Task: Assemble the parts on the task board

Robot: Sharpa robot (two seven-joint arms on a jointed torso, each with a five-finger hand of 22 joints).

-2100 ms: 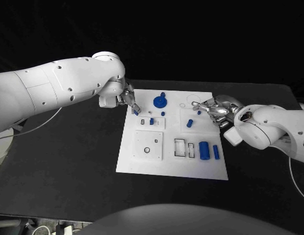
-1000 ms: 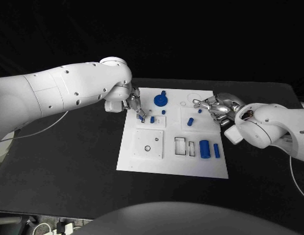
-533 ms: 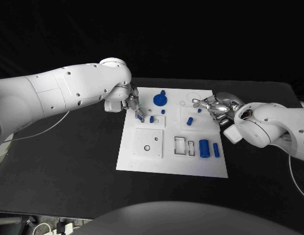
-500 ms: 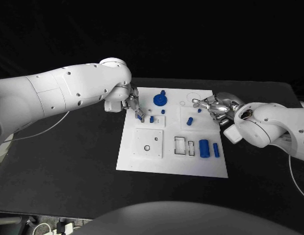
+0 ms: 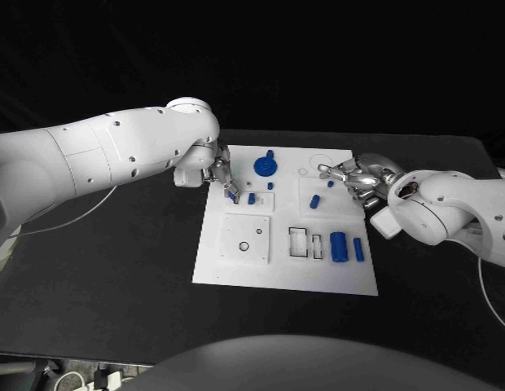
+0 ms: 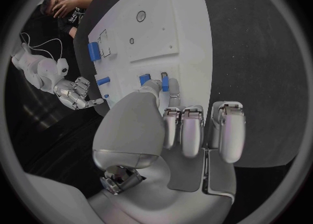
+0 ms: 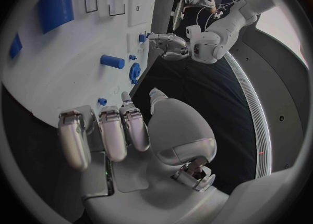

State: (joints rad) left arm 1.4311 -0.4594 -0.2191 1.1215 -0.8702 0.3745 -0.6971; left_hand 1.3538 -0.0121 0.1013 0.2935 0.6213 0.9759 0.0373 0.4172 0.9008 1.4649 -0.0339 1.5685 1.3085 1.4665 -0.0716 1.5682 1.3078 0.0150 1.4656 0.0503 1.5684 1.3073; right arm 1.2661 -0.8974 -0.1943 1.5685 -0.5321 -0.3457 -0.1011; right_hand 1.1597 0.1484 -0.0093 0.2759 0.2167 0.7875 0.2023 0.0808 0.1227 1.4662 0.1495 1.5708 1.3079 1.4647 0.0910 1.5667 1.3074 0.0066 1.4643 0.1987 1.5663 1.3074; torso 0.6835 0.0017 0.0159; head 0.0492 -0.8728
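The white task board (image 5: 286,273) lies in the middle of the black table. My left hand (image 5: 220,177) hangs over the board's upper left edge and pinches a small blue part (image 6: 165,82) between thumb and a fingertip, close beside another small blue part (image 5: 252,199) standing in the board. My right hand (image 5: 353,179) hovers at the board's upper right edge, fingers fairly straight with nothing in them (image 7: 124,130); a small blue peg (image 7: 102,101) stands just past its fingertips. A round blue gear piece (image 5: 265,168) stands at the board's top.
A short blue cylinder (image 5: 315,204) lies mid-board. A thick blue cylinder (image 5: 340,248) and a thin blue bar (image 5: 358,251) rest at the lower right, beside two white rectangular slots (image 5: 300,244). A square plate with a small ring (image 5: 243,248) is at the lower left.
Over two seconds my left hand has slid a little right above the board's edge with the small blue part. In the last half second nothing visibly moved.
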